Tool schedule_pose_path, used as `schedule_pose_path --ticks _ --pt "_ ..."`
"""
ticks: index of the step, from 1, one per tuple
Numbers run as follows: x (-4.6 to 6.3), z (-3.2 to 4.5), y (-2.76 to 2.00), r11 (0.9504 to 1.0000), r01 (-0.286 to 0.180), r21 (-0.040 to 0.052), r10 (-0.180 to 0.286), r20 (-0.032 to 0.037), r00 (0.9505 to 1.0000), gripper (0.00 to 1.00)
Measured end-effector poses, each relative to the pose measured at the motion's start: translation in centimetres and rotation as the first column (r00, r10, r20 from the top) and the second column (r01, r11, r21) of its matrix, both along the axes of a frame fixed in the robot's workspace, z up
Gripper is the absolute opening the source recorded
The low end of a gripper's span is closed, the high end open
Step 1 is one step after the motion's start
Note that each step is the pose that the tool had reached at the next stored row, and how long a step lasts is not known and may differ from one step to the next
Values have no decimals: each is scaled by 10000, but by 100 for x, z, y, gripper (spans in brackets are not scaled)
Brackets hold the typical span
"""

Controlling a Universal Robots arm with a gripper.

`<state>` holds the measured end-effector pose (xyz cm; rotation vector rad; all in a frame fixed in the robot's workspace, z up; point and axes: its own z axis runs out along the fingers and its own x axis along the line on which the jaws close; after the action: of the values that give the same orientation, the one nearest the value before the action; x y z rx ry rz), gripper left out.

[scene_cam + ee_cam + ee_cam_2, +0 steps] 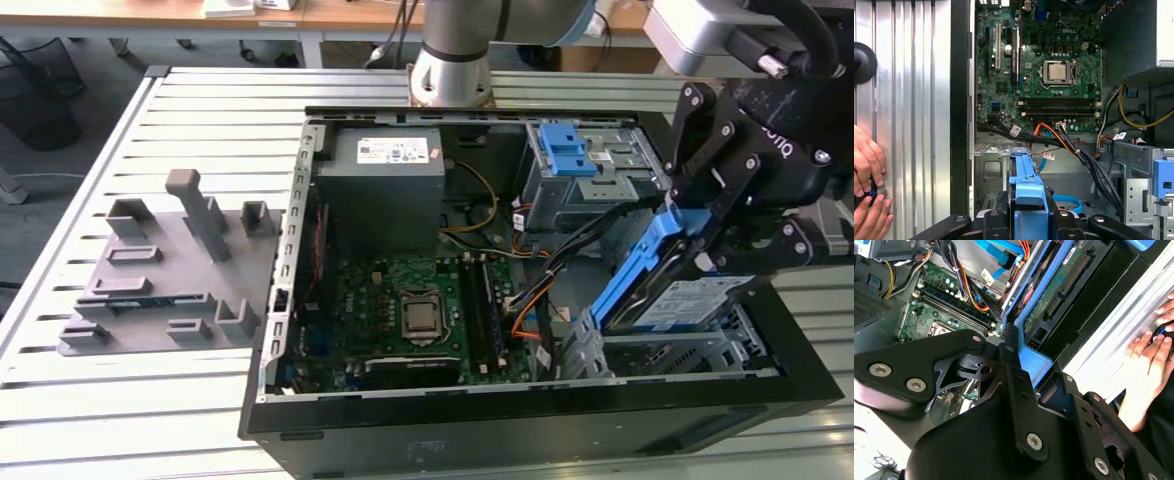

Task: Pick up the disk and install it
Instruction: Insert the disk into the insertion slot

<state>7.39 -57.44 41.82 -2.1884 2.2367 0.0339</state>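
Observation:
The disk (694,300), a silver drive with a white label and blue carrier rails, hangs tilted over the metal bay (667,357) at the near corner of the open computer case, on the exterior view's right. My gripper (707,245) is shut on its upper end, the black fingers clamping the blue rail. In the second wrist view the disk's green circuit-board side (1064,285) and its blue carrier end (1031,362) sit between the gripper (1024,357) fingers. In the first wrist view the blue carrier (1026,185) points down into the case from the gripper (1028,217).
Inside the case (534,405) are a motherboard (414,300), a grey power-supply box (387,175), a cage with blue latches (581,150) and loose cables (1064,142). A person's hands (866,170) rest on the slatted table beside the case. A grey fixture plate (160,270) lies on the exterior view's left.

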Motion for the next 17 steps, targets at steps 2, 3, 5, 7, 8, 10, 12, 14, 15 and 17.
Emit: schedule_pose_path --ticks 2,3,5,7,8,10,12,14,15,17 --pt "0 -14 0 10000 0 -1 0 0 10000 36" --pt "0 -20 0 10000 0 -1 0 0 10000 36" --pt "0 -35 0 10000 0 0 0 0 10000 36" --pt "0 -50 0 10000 0 -1 0 0 10000 36" --pt "0 -58 0 10000 0 -1 0 0 10000 36" --pt "0 -71 -1 10000 0 -1 0 0 10000 36" --pt "0 -85 -1 10000 0 0 0 0 10000 36" --pt "0 -96 -1 10000 0 -1 0 0 10000 36" --pt "0 -102 -1 10000 0 -1 0 0 10000 36" --pt "0 -113 -1 10000 0 0 0 0 10000 36"
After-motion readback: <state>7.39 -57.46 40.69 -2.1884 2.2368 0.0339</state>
